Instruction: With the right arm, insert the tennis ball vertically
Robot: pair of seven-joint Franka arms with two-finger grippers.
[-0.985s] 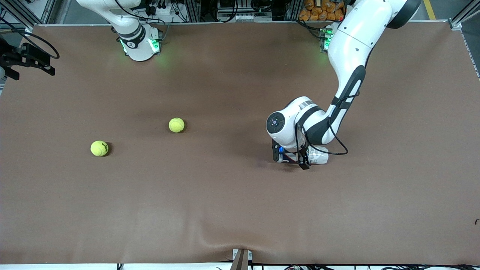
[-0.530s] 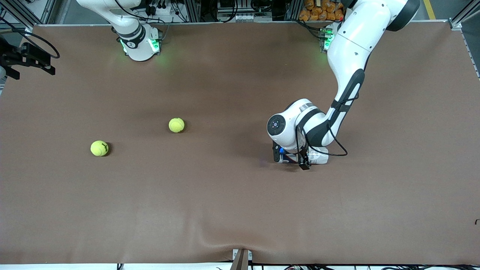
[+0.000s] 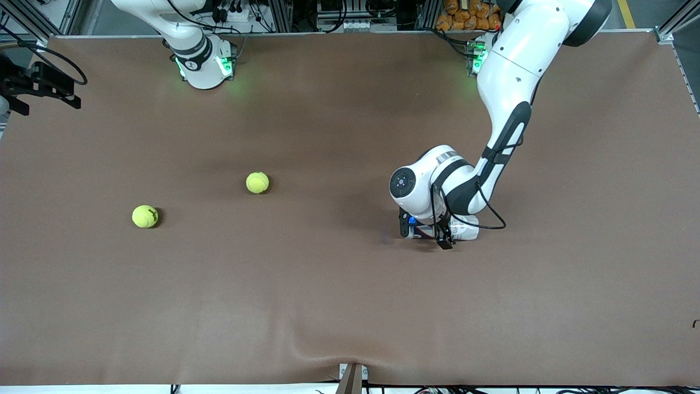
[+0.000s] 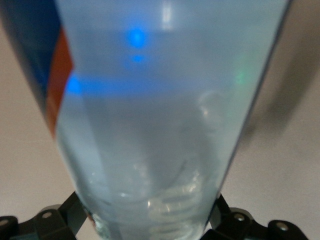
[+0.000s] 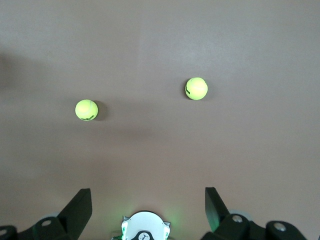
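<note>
Two yellow tennis balls lie on the brown table: one (image 3: 257, 182) (image 5: 86, 110) near the middle, the other (image 3: 145, 216) (image 5: 197, 88) nearer the front camera and toward the right arm's end. The right arm rises from its base (image 3: 205, 68) out of the front view. My right gripper (image 5: 147, 197) hangs open and empty high over the table by that base. A clear plastic bottle (image 3: 464, 230) (image 4: 160, 100) with a blue and red label lies on the table under the left arm. My left gripper (image 3: 425, 234) (image 4: 150, 215) is down on it, fingers (image 4: 67, 215) open on either side.
My black right gripper juts in at the table edge. A small clamp (image 3: 353, 377) sits at the front edge, where the brown cover wrinkles. The left arm's wrist and cable (image 3: 492, 219) hang low over the bottle.
The left arm has shifted slightly and settled lower around the bottle. The balls and the right arm have not moved.
</note>
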